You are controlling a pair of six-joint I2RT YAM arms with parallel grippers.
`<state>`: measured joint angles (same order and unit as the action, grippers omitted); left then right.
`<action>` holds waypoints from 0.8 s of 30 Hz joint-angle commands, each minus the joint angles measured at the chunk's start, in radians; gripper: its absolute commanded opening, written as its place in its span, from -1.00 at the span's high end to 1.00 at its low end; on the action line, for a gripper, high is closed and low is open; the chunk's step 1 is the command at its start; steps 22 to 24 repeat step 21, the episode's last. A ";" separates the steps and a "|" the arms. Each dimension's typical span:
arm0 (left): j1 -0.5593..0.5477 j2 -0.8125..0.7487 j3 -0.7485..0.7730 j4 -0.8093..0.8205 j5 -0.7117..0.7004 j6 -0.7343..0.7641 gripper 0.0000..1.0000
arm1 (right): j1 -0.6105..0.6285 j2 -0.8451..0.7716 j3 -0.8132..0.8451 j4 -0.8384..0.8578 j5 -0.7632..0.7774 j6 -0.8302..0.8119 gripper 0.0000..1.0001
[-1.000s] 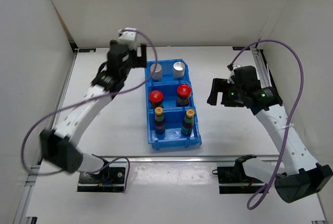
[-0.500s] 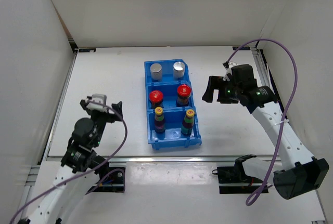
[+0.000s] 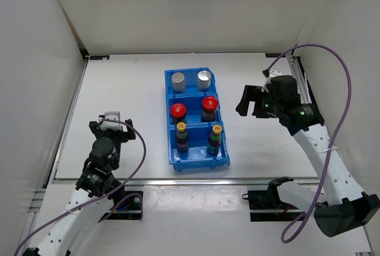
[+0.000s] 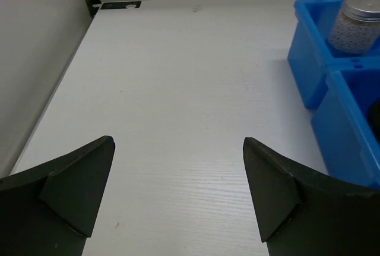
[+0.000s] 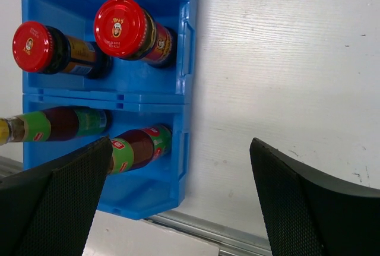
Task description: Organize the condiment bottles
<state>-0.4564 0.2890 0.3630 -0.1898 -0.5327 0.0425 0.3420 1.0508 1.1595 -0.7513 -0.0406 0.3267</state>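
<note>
Six condiment bottles stand in the blue bin (image 3: 172,155). Two pale silver-topped ones (image 3: 178,79) (image 3: 203,78) are in the far compartment, two red-capped ones (image 3: 178,111) (image 3: 209,104) in the middle, and two slim yellow-capped ones (image 3: 181,129) (image 3: 217,130) in the near one. My left gripper (image 3: 111,126) is open and empty over bare table left of the bin; its view (image 4: 178,190) shows one silver-topped bottle (image 4: 356,21). My right gripper (image 3: 244,103) is open and empty just right of the bin; its view (image 5: 181,196) shows the red caps (image 5: 123,25) and slim bottles (image 5: 139,146).
White walls close in the table at the back, left and right. A metal rail (image 3: 190,180) runs along the near edge, close to the bin's front. The bin's right wall (image 5: 185,119) lies just left of my right fingers.
My left arm has drawn back from beside the bin's far left corner to the near left of the table. My right gripper has barely moved. The bottles have not moved.
</note>
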 commanded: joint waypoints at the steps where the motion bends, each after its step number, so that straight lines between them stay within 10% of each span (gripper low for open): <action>1: -0.004 0.044 -0.050 0.107 -0.093 0.049 -1.00 | -0.003 -0.017 0.022 0.009 0.050 0.029 -1.00; 9: -0.004 0.110 -0.200 0.475 -0.151 0.059 -1.00 | -0.003 -0.090 0.031 -0.011 0.129 0.048 -1.00; 24: 0.015 0.357 -0.225 0.665 -0.189 0.002 -1.00 | -0.003 -0.175 0.054 -0.023 0.268 0.028 -1.00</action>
